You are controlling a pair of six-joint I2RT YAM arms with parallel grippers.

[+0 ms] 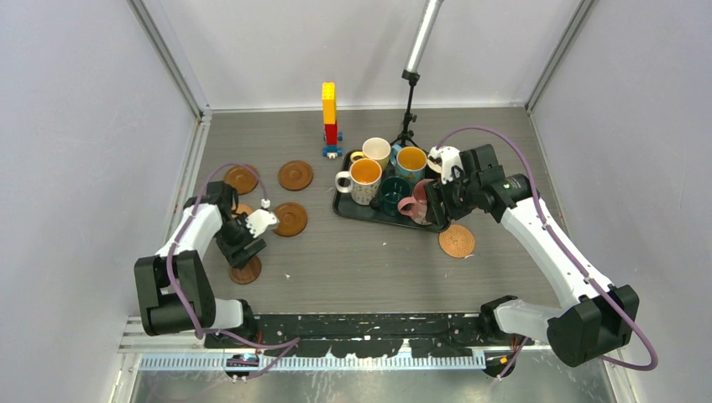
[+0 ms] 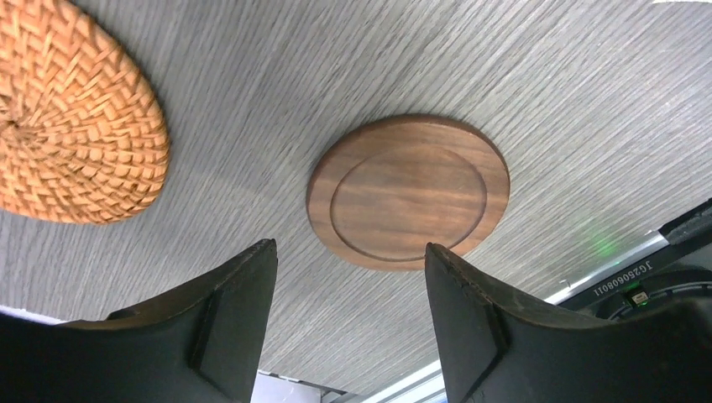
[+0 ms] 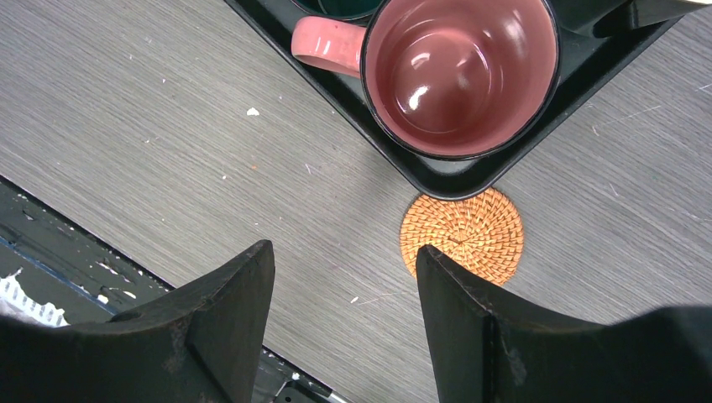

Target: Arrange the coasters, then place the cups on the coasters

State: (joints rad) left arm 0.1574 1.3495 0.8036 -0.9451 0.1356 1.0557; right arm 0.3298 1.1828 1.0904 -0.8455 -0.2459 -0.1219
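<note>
Left fingers (image 2: 227, 327) parted and empty, poised over wood coaster (image 2: 408, 191) flat on bench (image 2: 546, 67), woven coaster (image 2: 71, 117) lying apart beside it, right fingers (image 3: 218, 327) likewise apart and holding nothing, above bench near pink mug (image 3: 460, 71) standing in tray (image 3: 437, 178) corner, second woven coaster (image 3: 462, 235) just beside that corner.

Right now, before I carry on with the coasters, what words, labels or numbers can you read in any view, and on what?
"JG2S060801", seen upside down, some characters unsure: in white characters directly on a black part at the table's near edge, left wrist view.
On the cups, coasters, tray and brick tower: no text visible.
Nothing else is readable in any view.
</note>
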